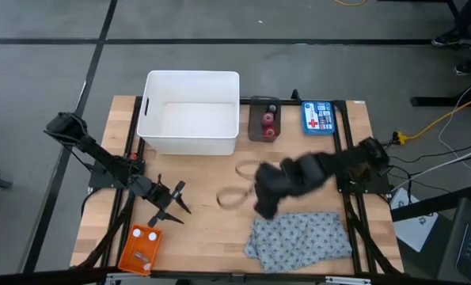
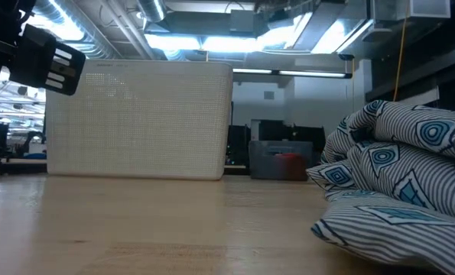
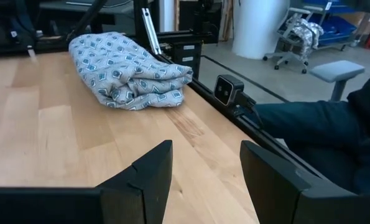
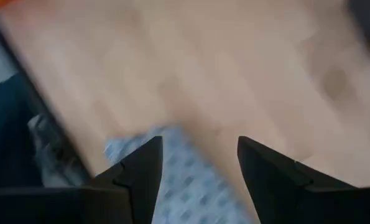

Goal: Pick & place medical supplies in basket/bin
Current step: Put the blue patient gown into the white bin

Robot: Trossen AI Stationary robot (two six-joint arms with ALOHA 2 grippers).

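— While you hang over the table, what step are you on?

— Reaching, I judge. My right gripper hovers with fingers spread and empty, well above the cloth's near edge. My left gripper waits, also spread, beside the basket.

— And next?

— Probably drop onto the cloth, pinch a fold, and carry it across to the basket at the front left corner. It's bulky, so the fit looks doubtful.
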